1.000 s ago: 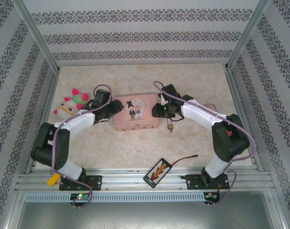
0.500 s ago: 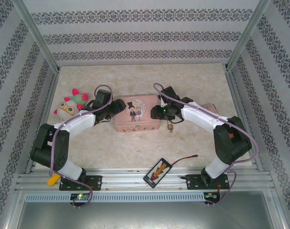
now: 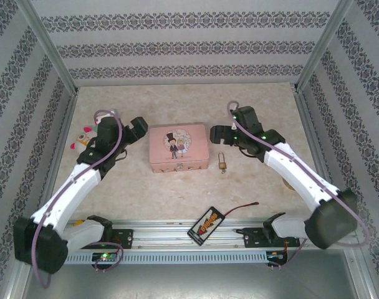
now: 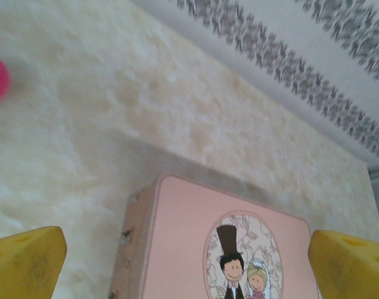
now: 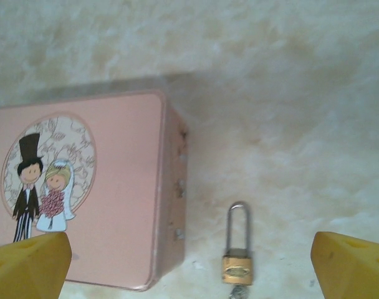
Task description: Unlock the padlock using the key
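Both arms are up off the table, one on each side of the pink tin (image 3: pixel 177 148). The left gripper (image 4: pixel 188 263) is wide open, its yellow fingertips (image 4: pixel 27 261) at the two lower corners of the wrist view, with nothing between them; it hangs left of the tin and looks across the lid. The right gripper (image 5: pixel 189 265) is wide open too and holds nothing; it hangs right of the tin, above the padlock (image 5: pixel 237 266). The padlock lies flat on the table (image 3: pixel 177 193), just beside the tin's near right corner and not touching it, brass body toward the arms, silver shackle pointing toward the far wall. We cannot tell whether the shackle is released. A dark grey bit (image 5: pixel 237 291) sticks out below the body, cut by the frame edge; we take it for the key. A plush toy (image 3: pixel 83 138) sits far left, partly behind the left arm. A black device (image 3: pixel 206 225) with a red wire (image 3: pixel 242 207) lies at the near edge.
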### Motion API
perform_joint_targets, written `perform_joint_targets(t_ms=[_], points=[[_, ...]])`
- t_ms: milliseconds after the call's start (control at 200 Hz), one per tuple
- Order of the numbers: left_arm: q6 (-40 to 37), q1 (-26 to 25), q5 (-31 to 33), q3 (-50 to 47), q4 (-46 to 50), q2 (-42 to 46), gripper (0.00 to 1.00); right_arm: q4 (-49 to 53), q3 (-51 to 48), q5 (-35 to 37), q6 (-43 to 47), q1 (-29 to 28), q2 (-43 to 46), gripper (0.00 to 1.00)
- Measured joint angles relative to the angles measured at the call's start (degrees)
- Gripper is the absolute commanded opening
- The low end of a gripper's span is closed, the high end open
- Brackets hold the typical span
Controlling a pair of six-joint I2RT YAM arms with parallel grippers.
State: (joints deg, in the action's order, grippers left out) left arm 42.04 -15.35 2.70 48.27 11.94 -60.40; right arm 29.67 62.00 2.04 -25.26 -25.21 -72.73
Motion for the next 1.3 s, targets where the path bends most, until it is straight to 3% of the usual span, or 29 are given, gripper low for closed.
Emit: perform_joint_targets(t_ms=[300,605,959,1299], points=[[-7.65,0.09,13.11,-12.13,0.79,16.61,0.99,-4.61,-11.61,5.31,5.55,2.4,16.11,0.98],[-19.45,0.11,20.83,-24.9,-7.91,26.53,0.99,-11.63,-21.31,14.84,8.31,5.92,28.72,0.98],[-34.38,2.82,20.87,-33.22,-22.58,21.33,0.99,-28.39,-34.82,18.95,9.94,11.8,29.42,0.98],[-35.87,11.37,10.99,-34.56,-35.91,6.8,0.99,-46.27,-41.51,18.91,17.88,16.48,22.51,0.98]])
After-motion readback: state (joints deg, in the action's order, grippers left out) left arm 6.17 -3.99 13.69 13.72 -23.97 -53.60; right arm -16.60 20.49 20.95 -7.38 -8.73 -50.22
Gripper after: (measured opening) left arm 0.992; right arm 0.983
